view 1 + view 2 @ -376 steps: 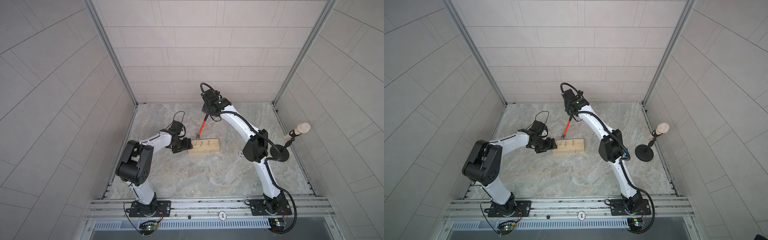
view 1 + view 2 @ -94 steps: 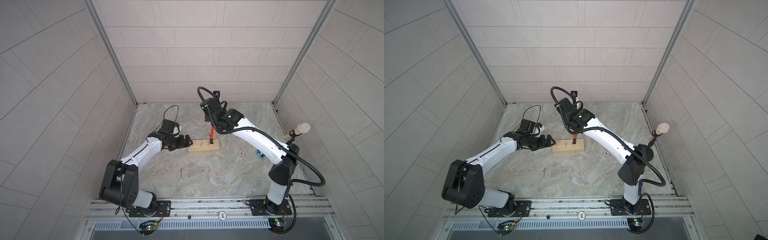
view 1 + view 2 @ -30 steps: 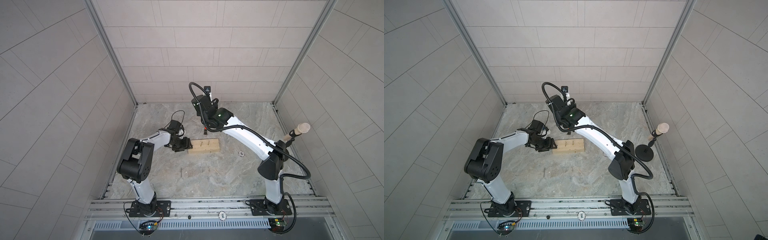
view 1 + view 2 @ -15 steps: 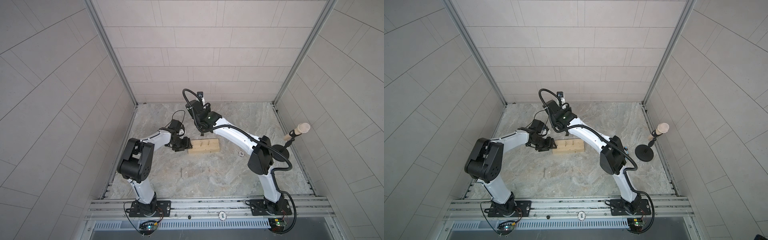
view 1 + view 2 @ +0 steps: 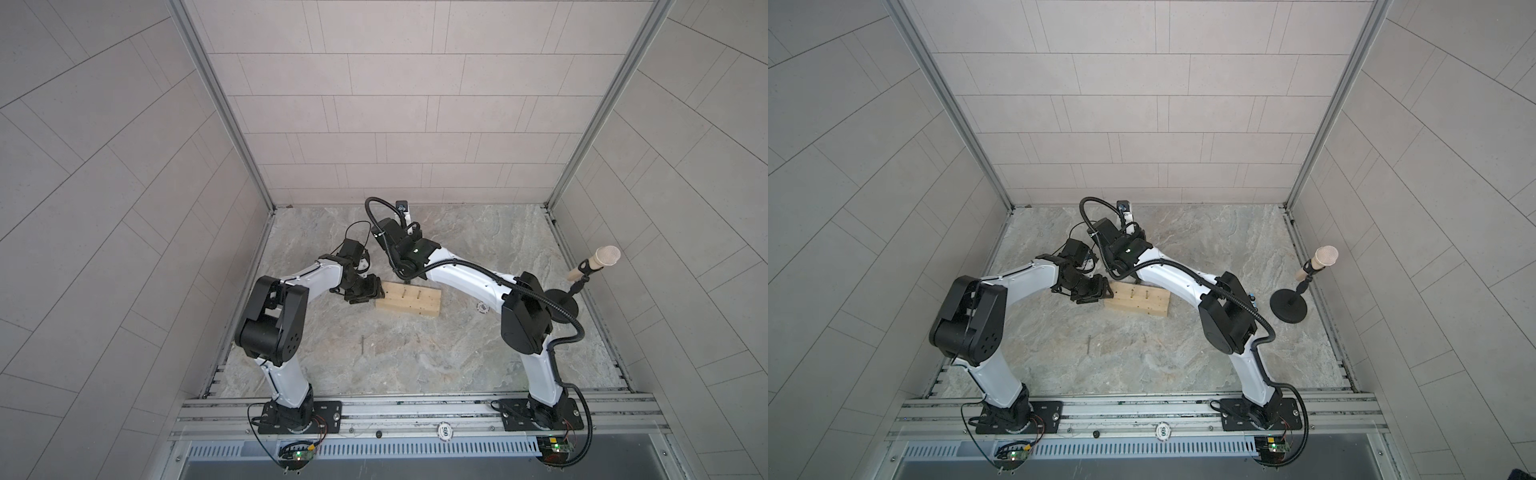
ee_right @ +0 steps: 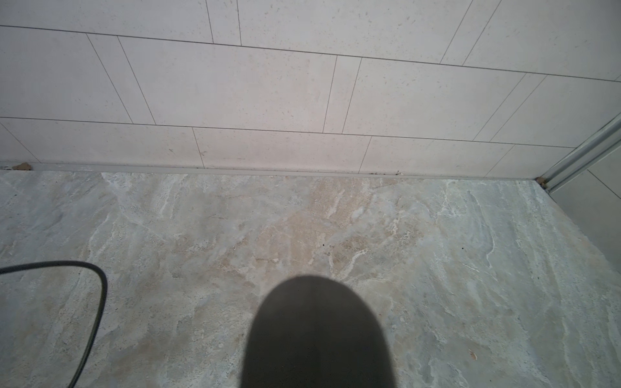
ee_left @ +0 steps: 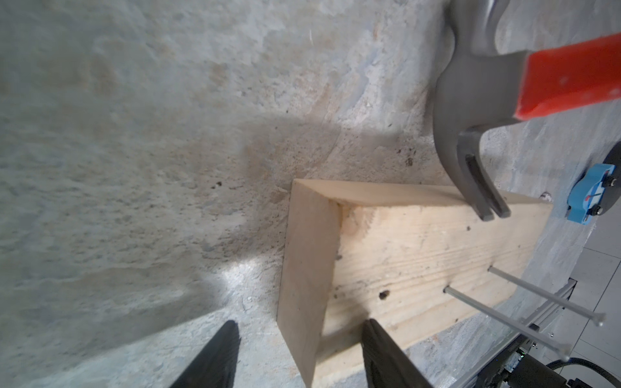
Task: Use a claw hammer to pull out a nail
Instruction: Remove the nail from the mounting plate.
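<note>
– Left gripper (image 7: 300,322), how did it stand at that moment?
– It was at the short end of the wooden block (image 7: 420,255), with its jaws about half apart. One of its fingers (image 7: 221,356) was over the floor (image 7: 134,168), clear of the block's end face. The other finger was in front of the block's top face. It had hold of nothing.
– And the right gripper (image 5: 409,255)?
– It was above one long edge of the block, closed on the claw hammer (image 7: 470,100). Its fingers I could not see. The right wrist view gave only a dark rounded shape, blurred.
– Where exactly was the hammer?
– In the air over the block, with the silver head low and the orange-red shaft rising away from it. The tips of the forked claw were at that same long edge, near the middle of the block's length. If they touched the wood, I cannot tell.
– And the nails?
– Two nails (image 7: 504,320) stood out of the block's top face, nearer the other long edge, both apart from the claw. A small dark hole (image 7: 383,295) was in the top face, closer to the left gripper's end. What seemed a loose nail (image 5: 363,344) lay on the floor, well apart from the block.
</note>
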Controlling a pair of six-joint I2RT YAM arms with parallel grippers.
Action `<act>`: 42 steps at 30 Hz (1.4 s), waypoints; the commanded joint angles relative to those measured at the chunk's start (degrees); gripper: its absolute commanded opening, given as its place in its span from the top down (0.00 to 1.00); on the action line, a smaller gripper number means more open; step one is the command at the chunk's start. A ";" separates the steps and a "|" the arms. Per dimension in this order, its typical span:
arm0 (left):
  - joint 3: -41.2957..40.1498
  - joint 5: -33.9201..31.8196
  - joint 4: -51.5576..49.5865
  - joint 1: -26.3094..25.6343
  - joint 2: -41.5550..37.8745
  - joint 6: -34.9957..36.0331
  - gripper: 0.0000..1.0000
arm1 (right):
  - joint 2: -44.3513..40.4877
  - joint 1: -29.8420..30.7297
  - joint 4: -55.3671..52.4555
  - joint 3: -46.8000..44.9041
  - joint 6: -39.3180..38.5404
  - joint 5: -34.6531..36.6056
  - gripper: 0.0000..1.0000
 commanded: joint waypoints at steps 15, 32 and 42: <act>1.00 -0.82 -1.50 -2.49 1.32 0.96 0.38 | -4.43 2.34 -1.95 7.66 -0.32 5.12 1.00; 0.54 0.75 -0.59 -4.34 1.40 -0.49 0.38 | -9.14 6.31 -3.53 -2.43 5.60 12.07 1.00; 0.40 1.34 -0.19 -4.72 1.71 -1.12 0.38 | -9.48 7.24 -1.97 -2.23 5.70 12.54 1.00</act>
